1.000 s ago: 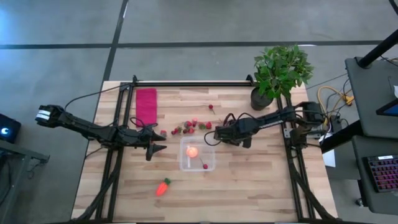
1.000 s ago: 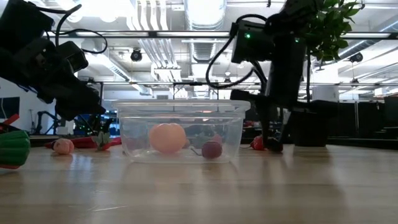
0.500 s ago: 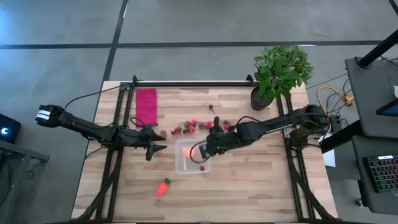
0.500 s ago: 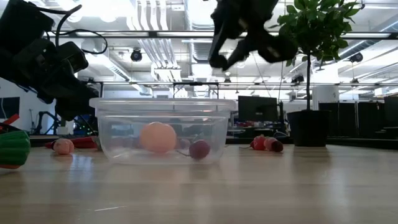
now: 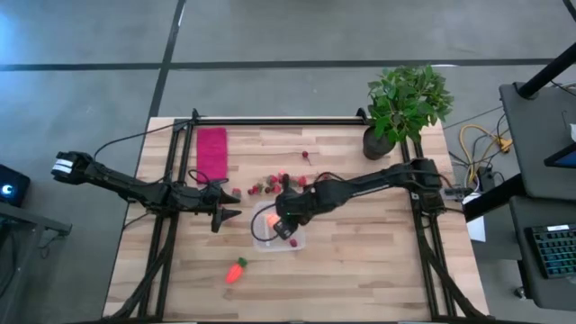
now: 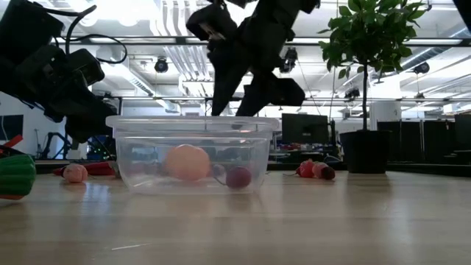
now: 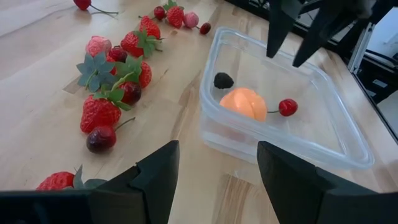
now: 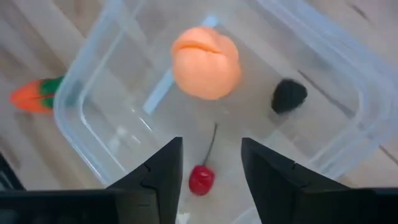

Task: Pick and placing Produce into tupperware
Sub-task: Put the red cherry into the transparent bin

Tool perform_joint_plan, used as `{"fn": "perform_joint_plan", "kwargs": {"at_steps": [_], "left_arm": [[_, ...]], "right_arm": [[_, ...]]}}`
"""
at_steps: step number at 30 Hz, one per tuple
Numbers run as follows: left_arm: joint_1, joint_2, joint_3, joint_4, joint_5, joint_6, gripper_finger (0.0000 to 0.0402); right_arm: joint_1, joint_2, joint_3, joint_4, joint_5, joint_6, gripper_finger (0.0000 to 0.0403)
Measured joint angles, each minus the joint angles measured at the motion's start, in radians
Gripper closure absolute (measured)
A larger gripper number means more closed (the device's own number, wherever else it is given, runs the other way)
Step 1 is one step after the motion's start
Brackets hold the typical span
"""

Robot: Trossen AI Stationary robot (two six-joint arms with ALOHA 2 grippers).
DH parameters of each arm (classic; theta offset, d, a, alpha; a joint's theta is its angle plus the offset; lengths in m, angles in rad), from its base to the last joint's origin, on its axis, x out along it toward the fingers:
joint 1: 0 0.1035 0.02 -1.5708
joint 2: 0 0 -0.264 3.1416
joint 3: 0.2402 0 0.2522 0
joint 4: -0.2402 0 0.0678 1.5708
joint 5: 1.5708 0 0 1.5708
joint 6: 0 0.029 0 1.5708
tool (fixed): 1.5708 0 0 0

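Right gripper (image 8: pixel 210 180) above the tupperware (image 8: pixel 93 134), fingers parted and empty. Inside: peach (image 8: pixel 206 62), dark berry (image 8: pixel 289 96), and cherry (image 8: pixel 201 178), stem pointing toward the peach. Left gripper (image 7: pixel 214 180) beside it, open.

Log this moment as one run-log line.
right gripper: open over tupperware | inside: peach, cherry, dark berry | left gripper: open, waiting

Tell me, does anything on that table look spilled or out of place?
Nothing looks spilled. The tub sits flat, holding a peach, a cherry and a dark berry, with the right gripper open above it. The strawberries are scattered loosely beside it, and the carrot lies alone.
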State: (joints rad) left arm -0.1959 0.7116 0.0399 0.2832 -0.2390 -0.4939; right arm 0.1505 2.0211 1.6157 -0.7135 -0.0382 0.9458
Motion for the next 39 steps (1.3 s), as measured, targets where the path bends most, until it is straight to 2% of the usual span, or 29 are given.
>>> {"fn": "perform_joint_plan", "kwargs": {"at_steps": [3, 6, 10, 14, 17, 21, 27, 29, 39], "left_arm": [[0.0, 0.001, 0.0, 0.0, 0.0, -0.001, 0.0199], [0.0, 0.001, 0.0, -0.002, 0.0, -0.001, 0.0199], [0.0, 0.001, 0.0, -0.001, 0.0, 0.0, 0.0199], [0.0, 0.001, 0.0, 0.001, 0.001, 0.0, 0.0199], [0.0, 0.001, 0.0, 0.001, 0.0, 0.0, 0.0199], [0.0, 0.0, 0.0, 0.002, 0.0, 0.0, 0.0199], [0.0, -0.001, 0.0, -0.002, 0.0, 0.0, 0.0199], [0.0, -0.001, 0.0, 0.001, 0.0, 0.0, 0.0199], [0.0, -0.003, 0.0, 0.0, -0.002, 0.0, 0.0199]], "right_arm": [[0.016, 0.025, 0.065, -0.136, 0.034, -0.007, 0.0221], [0.034, 0.014, 0.127, -0.264, 0.148, 0.004, 0.0198], [0.039, -0.07, 0.147, -0.434, 0.258, 0.138, 0.0173], [0.019, -0.135, 0.077, -0.623, 0.254, 0.305, 0.0157], [-0.009, -0.191, -0.026, -0.609, 0.19, 0.357, 0.0154], [-0.046, -0.233, -0.175, -0.509, 0.158, 0.417, 0.0156], [-0.112, -0.247, -0.359, -0.23, 0.083, 0.453, 0.0157], [-0.126, -0.242, -0.39, -0.182, 0.085, 0.478, 0.016], [-0.155, -0.242, -0.471, -0.184, 0.121, 0.502, 0.0164]]}}
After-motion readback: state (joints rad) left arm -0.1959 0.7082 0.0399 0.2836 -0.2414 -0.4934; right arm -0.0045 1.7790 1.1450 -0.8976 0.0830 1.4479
